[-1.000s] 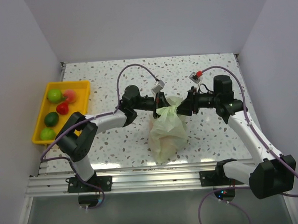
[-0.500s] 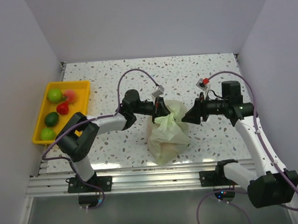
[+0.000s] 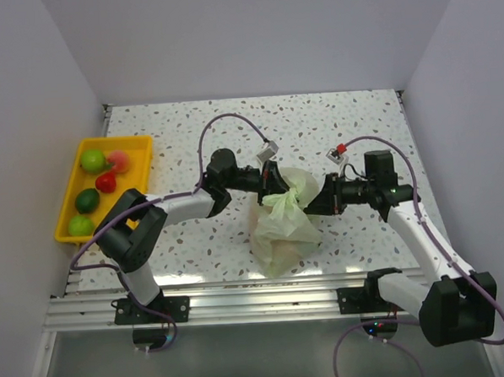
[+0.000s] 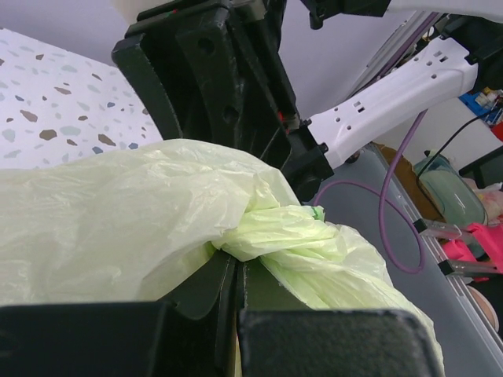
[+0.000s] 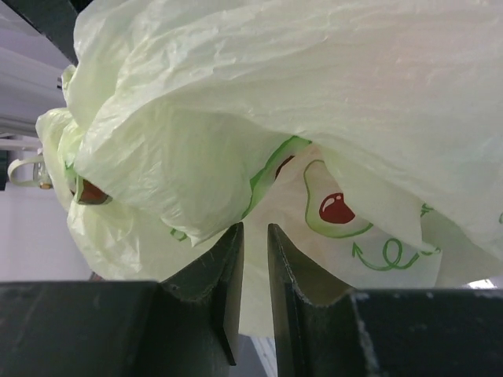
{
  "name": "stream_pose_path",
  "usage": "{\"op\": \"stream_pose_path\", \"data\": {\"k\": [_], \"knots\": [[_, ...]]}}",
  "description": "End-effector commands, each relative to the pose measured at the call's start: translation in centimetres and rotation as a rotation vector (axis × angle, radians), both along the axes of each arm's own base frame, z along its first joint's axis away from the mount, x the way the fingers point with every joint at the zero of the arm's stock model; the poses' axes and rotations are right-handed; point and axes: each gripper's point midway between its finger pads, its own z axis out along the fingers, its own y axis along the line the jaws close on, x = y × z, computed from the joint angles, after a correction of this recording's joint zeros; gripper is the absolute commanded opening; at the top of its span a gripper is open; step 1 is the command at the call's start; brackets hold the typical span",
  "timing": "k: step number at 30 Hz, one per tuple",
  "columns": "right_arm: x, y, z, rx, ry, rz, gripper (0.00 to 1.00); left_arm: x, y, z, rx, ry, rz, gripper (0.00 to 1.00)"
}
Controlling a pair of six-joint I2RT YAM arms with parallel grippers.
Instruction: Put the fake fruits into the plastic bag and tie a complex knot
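From above, the plastic bag [image 3: 281, 233] is sitting bulged on the speckled table [image 3: 358, 115] between the two arms, its neck gathered into the knot [image 3: 283, 200] on its far side. The left gripper [image 3: 271, 183] is reaching in onto that bunched neck, and the right gripper [image 3: 318, 200] is touching the bag's right flank, though this view is too small to show how either set of fingers stands. Only here is the yellow tray [image 3: 145, 143] showing, well apart by the left wall, with five of the fake fruits [image 3: 92, 160] lying in it — three green, one red, one pinkish. The left wrist camera is giving the close detail. The left gripper's fingers [image 4: 206, 287] are clenching together on the twisted plastic right at the knot, pale green film is billowing to the left, and the right arm [image 4: 393, 86] is crossing behind. The right wrist camera is looking across and slightly down at the bag's side, where printed avocados [image 5: 334, 208] are showing through the film. Its fingers [image 5: 224, 275] are standing nearly together with a thin slit between them — whether any plastic is pinched there cannot be told.
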Motion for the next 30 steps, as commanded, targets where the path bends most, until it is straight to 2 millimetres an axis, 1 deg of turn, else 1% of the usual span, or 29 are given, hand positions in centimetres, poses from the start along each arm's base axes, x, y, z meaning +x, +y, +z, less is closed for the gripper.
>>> {"op": "stream_pose_path", "data": {"k": [1, 3, 5, 8, 10, 12, 15, 17, 22, 24, 27, 28, 30], "knots": [[2.3, 0.9, 2.1, 0.070, -0.087, -0.039, 0.23, 0.3, -0.3, 1.9, -0.051, -0.062, -0.010, 0.00], [3.5, 1.1, 3.1, 0.092, -0.144, -0.056, 0.24, 0.3, -0.2, 1.8, -0.048, -0.058, -0.008, 0.00], [3.9, 1.3, 4.0, 0.114, -0.165, -0.065, 0.25, 0.0, -0.1, 1.6, -0.043, -0.053, -0.013, 0.00], [3.8, 1.3, 5.2, 0.131, -0.201, -0.067, 0.28, -0.3, 0.1, 1.1, -0.033, -0.040, -0.014, 0.00], [3.6, 1.4, 5.7, 0.142, -0.219, -0.070, 0.33, -0.5, 0.2, 0.7, -0.026, -0.031, -0.014, 0.00], [3.6, 1.3, 6.3, 0.156, -0.239, -0.077, 0.35, -0.8, 0.3, 0.4, -0.020, -0.024, -0.016, 0.00], [3.7, 1.5, 6.5, 0.173, -0.235, -0.081, 0.40, -1.2, 0.1, 0.0, -0.014, -0.015, -0.027, 0.00], [3.8, 1.6, 6.3, 0.173, -0.231, -0.083, 0.40, -1.5, -0.1, 0.1, -0.018, -0.014, -0.038, 0.00], [3.8, 1.9, 6.0, 0.180, -0.219, -0.082, 0.42, -1.9, -1.0, 0.9, -0.061, -0.011, -0.050, 0.00], [3.8, 2.2, 6.1, 0.192, -0.220, -0.088, 0.45, -2.5, -1.4, 1.1, -0.073, -0.018, -0.066, 0.00], [4.1, 2.5, 6.3, 0.204, -0.215, -0.103, 0.47, -3.1, -1.8, 0.7, -0.071, -0.009, -0.084, 0.00], [4.1, 2.5, 6.3, 0.208, -0.207, -0.109, 0.48, -3.3, -1.8, 0.2, -0.066, -0.001, -0.085, 0.00], [4.3, 2.7, 6.2, 0.211, -0.205, -0.118, 0.48, -3.4, -1.7, 0.2, -0.067, 0.014, -0.084, 0.00]]}}
